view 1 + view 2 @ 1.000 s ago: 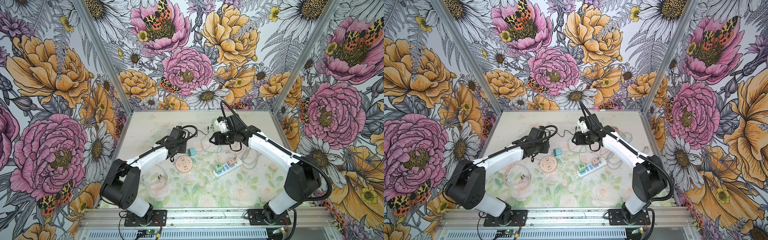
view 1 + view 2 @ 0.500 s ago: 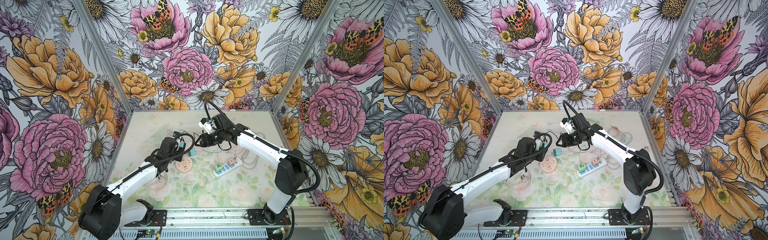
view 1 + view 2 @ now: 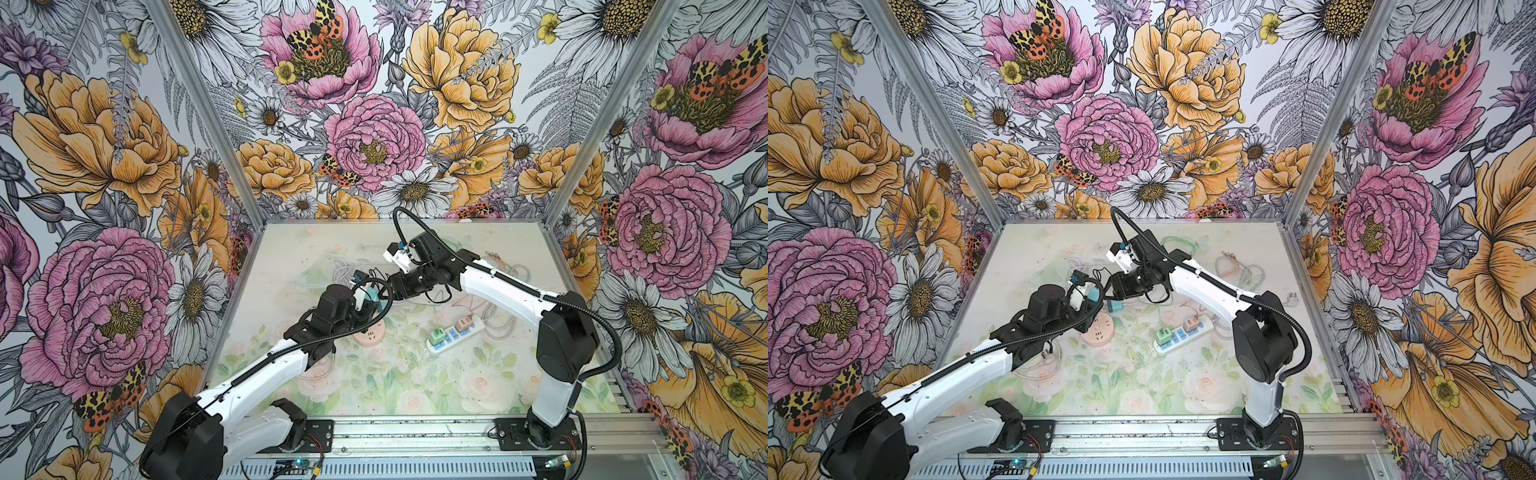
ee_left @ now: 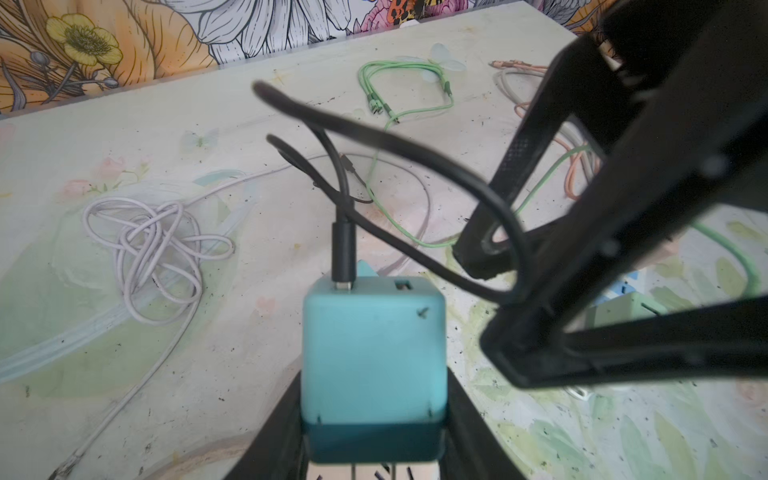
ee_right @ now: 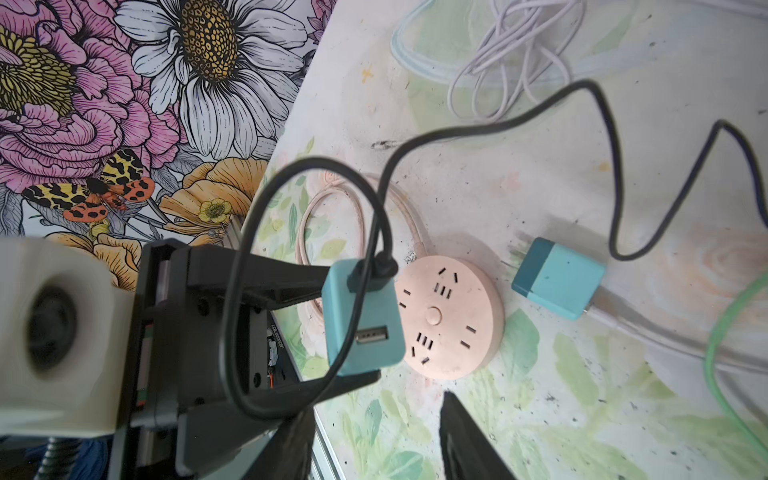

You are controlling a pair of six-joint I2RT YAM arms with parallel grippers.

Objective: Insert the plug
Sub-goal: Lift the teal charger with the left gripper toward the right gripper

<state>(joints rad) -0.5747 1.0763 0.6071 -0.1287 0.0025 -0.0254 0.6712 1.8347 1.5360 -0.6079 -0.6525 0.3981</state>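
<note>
Against a second ago, the left arm [image 3: 266,370] is now stretched out from its folded pose and the right arm [image 3: 498,282] is swung leftward, so both grippers are brought together over the middle of the counter [image 3: 286,249]. The teal adapter [image 4: 374,345] is clamped in the jaws of the left gripper [image 4: 374,374] and raised just far of the round pink socket [image 5: 449,320]. The black plug [image 4: 343,249] is seen standing in one adapter port, with a sliver of metal showing. The jaws of the right gripper [image 5: 378,402] are held apart and empty, close by on the right. A last push home is judged likely.
</note>
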